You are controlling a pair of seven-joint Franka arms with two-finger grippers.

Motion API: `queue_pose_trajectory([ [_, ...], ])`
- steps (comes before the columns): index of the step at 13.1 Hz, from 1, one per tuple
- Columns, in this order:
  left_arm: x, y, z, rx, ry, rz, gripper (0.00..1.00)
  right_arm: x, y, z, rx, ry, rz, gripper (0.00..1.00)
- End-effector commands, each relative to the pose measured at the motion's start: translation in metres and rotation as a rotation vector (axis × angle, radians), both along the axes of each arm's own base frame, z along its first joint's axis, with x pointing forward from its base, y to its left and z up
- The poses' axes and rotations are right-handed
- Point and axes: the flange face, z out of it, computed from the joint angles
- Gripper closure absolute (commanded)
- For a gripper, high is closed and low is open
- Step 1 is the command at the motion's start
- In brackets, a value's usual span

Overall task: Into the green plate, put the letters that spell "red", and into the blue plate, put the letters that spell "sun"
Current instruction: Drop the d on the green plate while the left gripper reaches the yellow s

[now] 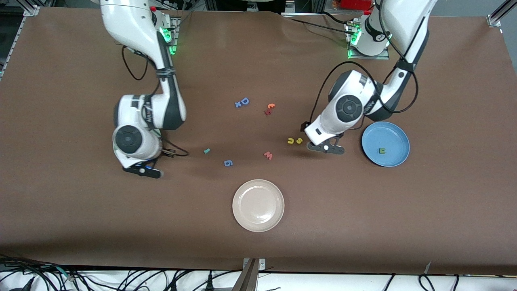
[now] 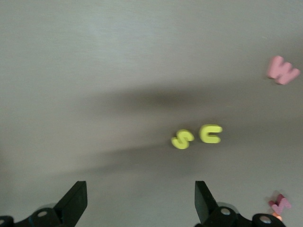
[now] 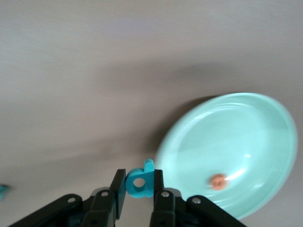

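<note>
Right gripper (image 3: 138, 189) clasps teal d (image 3: 140, 182), seemingly beside green plate (image 3: 265, 113); left gripper (image 2: 141, 198) released

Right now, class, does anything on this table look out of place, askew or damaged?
Nothing stands out. The right gripper pinches the teal d beside the green plate, which holds an orange letter. The open left gripper hovers by the yellow s and u. The green n lies in the blue plate.
</note>
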Motion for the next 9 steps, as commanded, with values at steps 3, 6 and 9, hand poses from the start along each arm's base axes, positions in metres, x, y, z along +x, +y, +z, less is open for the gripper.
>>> queue_pose_trajectory([
  [3, -0.004, -0.022, -0.006, 0.005, -0.093, -0.319, 0.00, -0.033, -0.091, -0.024, 0.102, 0.048, 0.076, 0.82],
  [6, -0.007, -0.028, -0.008, 0.085, -0.142, -0.523, 0.00, -0.038, -0.144, -0.051, 0.122, 0.025, 0.123, 0.80],
  [9, -0.006, -0.034, -0.018, 0.103, -0.194, -0.615, 0.01, -0.038, -0.141, -0.059, 0.160, 0.029, 0.090, 0.01],
])
